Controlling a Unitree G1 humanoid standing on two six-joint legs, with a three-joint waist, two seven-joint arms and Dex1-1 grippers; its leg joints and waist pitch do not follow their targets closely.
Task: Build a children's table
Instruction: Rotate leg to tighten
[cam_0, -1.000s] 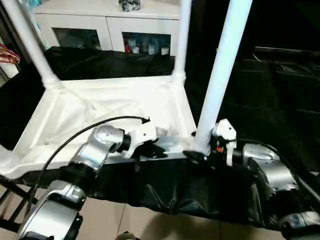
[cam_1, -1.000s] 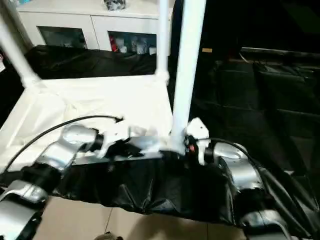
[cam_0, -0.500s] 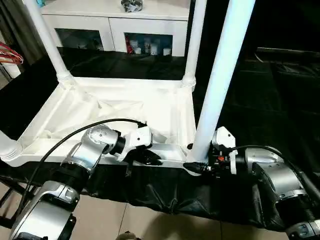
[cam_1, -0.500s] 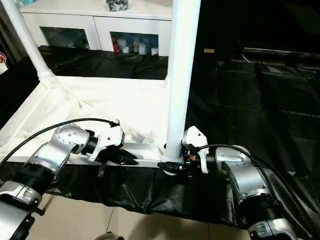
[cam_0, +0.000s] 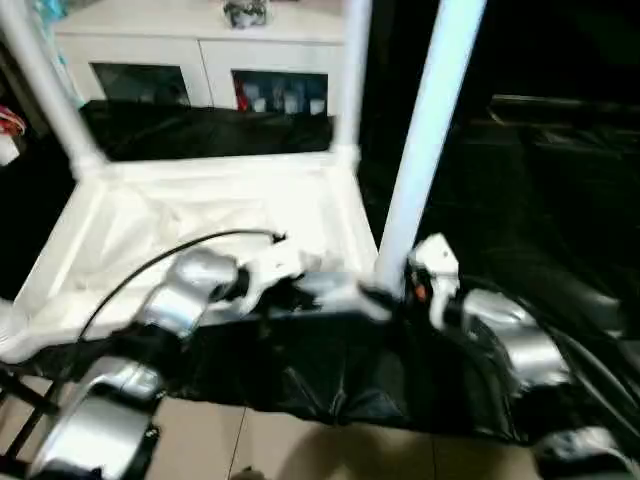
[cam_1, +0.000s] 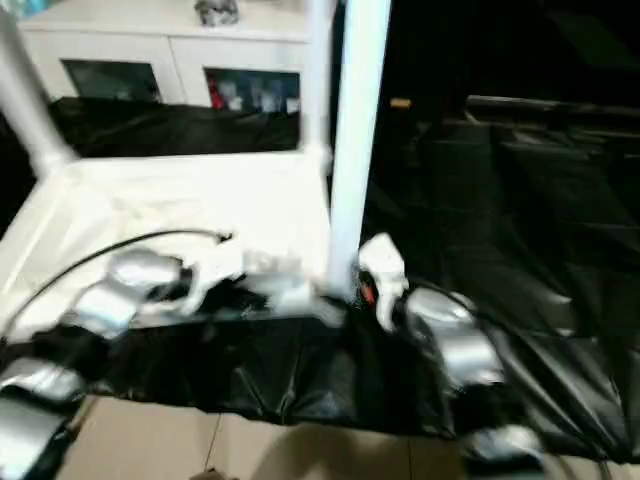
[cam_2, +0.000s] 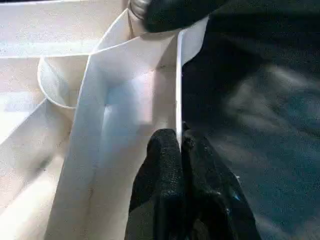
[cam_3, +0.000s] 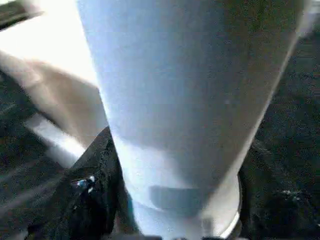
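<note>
The children's table lies upside down on black cloth, white, its legs pointing up. My left gripper is at the near rim, and in the left wrist view it is shut on the thin rim wall. The near right leg stands in its corner socket. At its base, my right gripper sits around the leg. In the right wrist view black fingers press against both sides of the leg. Two far legs stand upright.
A white cabinet with glass doors stands behind the table. Black cloth covers the surface to the right and hangs over the near edge. Tiled floor shows below it.
The head camera has shifted and blurred. The right gripper's fingers have closed in on the base of the near right leg. The left gripper keeps its hold on the rim.
</note>
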